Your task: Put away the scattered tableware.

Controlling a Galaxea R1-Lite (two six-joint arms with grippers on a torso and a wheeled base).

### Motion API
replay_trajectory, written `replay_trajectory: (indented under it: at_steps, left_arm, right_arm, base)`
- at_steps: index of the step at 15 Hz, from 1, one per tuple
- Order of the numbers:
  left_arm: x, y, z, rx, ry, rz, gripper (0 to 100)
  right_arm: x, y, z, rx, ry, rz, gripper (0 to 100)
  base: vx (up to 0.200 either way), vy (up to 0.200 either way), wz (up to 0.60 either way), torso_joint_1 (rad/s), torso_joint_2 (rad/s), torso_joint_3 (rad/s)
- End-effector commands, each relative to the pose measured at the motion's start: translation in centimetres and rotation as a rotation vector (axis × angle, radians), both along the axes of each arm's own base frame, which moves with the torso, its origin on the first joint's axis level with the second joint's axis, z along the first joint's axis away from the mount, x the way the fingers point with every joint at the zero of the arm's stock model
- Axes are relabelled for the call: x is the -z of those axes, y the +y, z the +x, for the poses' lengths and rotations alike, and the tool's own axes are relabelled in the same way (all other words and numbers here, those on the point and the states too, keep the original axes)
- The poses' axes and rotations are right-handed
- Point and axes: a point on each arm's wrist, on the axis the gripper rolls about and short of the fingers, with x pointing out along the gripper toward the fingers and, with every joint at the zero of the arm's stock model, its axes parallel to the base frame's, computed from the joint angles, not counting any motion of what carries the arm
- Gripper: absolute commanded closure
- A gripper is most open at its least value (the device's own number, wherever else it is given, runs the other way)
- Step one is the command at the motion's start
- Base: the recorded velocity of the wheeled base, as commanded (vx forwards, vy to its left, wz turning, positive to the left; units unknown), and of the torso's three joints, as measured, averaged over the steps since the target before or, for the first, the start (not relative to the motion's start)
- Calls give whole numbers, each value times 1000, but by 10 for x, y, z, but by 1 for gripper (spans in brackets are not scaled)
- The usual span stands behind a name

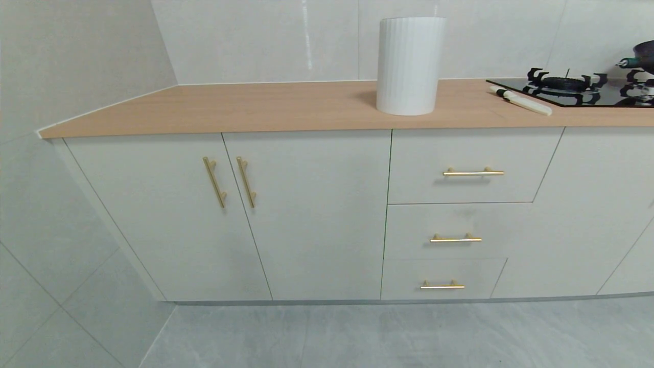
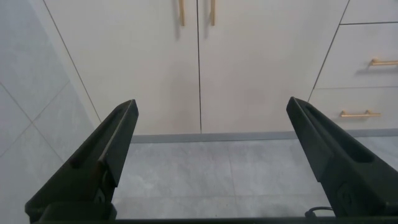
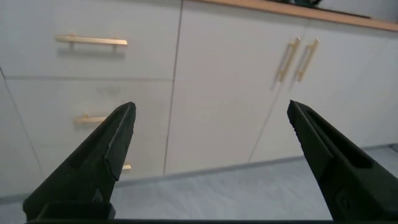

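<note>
Kitchen counter seen from my head camera, with a wooden countertop running above pale cabinets with gold bar handles. One piece of tableware is loose: a cream-coloured knife lies flat on the countertop towards my right, just beside the front corner of the black gas hob. To its left, well apart from it, a tall ribbed white container stands upright (it looks like a utensil holder, though I cannot see inside it).

My left gripper hangs low in front of the pair of cupboard doors, over the grey floor, fingers spread wide with nothing between them. My right gripper is also low, facing the stack of drawers, jaws apart and empty.

I judge the task to be at its start: nothing is grasped and neither arm is up at counter height. The next move calls for raising my right arm to the knife, closing on its handle across the narrow width, then carrying it to the container, or to a drawer if that is the intended place.
</note>
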Motion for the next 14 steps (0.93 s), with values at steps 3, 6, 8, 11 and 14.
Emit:
replay_trajectory:
  at_steps: [3, 6, 8, 11, 14]
  left_arm:
    - [0, 0, 0, 0, 0, 0, 0]
    - [0, 0, 0, -2, 0, 0, 0]
    - [0, 0, 0, 0, 0, 0, 0]
    - [0, 0, 0, 0, 0, 1, 0]
    - [0, 0, 0, 0, 0, 0, 0]
  right_arm:
    - [10, -1, -41, 65, -212, 10, 0]
    - [35, 0, -32, 58, -167, 22, 0]
    - [46, 2, -28, -58, -108, 59, 0]
    - [57, 5, -25, -177, -27, 202, 0]
    - [67, 6, -24, -248, 76, 225, 0]
  base:
    - [0, 0, 0, 0, 0, 0]
    - [0, 0, 0, 0, 0, 0]
    - [0, 0, 0, 0, 0, 0]
    - [0, 0, 0, 0, 0, 0]
    - [0, 0, 0, 0, 0, 0]
